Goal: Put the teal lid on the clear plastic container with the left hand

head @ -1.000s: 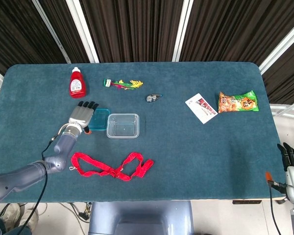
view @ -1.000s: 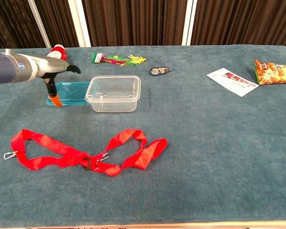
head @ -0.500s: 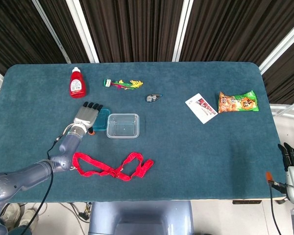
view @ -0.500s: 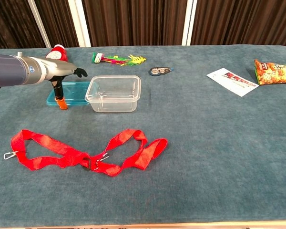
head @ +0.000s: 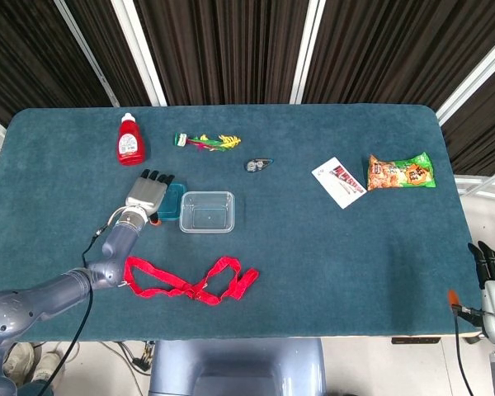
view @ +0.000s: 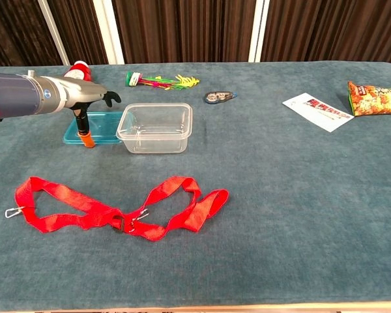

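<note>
The teal lid [head: 172,200] [view: 101,127] lies flat on the table, touching the left side of the clear plastic container [head: 207,211] [view: 157,126], which stands upright and empty. My left hand [head: 147,195] [view: 86,100] hovers over the lid's left part with its fingers spread and pointing away from me. Its thumb with the orange tip points down at the lid's near edge. The hand holds nothing. My right hand [head: 492,272] shows only at the head view's lower right corner, off the table, fingers extended.
A red strap [head: 186,280] [view: 117,205] lies in loops in front of the lid and container. A ketchup bottle [head: 129,139], a colourful packet [head: 206,141], a small tape dispenser [head: 258,165], a card [head: 339,181] and a snack bag [head: 400,172] lie further back and right.
My left hand has moved a little to the right, over the lid's left part. The lid and the container have not moved.
</note>
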Tool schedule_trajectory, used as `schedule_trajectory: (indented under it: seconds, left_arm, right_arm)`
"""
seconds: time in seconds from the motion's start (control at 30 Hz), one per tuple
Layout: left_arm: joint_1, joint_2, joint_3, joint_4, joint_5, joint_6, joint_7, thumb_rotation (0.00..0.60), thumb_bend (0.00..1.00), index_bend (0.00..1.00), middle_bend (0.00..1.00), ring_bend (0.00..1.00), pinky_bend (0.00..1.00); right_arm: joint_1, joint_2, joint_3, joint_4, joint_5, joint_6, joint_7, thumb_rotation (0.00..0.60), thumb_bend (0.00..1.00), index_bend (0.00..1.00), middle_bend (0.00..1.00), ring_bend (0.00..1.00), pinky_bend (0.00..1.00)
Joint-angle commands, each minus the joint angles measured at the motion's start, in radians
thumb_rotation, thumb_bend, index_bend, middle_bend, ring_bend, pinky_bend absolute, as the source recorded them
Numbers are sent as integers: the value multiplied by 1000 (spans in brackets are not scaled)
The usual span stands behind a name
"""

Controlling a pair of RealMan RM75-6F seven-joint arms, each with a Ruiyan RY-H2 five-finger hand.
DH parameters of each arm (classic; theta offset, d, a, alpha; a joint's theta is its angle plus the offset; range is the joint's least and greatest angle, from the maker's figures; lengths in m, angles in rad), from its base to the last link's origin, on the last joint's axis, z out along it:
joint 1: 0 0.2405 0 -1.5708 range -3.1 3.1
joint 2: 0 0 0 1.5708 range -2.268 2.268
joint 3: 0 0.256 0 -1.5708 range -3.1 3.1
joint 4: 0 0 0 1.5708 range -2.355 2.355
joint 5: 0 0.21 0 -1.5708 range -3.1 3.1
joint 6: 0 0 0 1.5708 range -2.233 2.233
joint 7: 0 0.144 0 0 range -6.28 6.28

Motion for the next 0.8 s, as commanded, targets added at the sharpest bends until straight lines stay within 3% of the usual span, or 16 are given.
schedule_trajectory:
  seconds: [0.03,0.8]
  left_arm:
    - [-1,-1,2,5,-1,-5,-1,600,66,0,111,0,0]
    - [-13,-22,5,62,4,-40,-24,600,70,0,143,0,0]
  right_arm:
    - [0,0,0,-1,2,-1,-1,600,393,56,39,23,0]
    - [-2,3,2,-13,22,-10,-16,600,393,56,39,23,0]
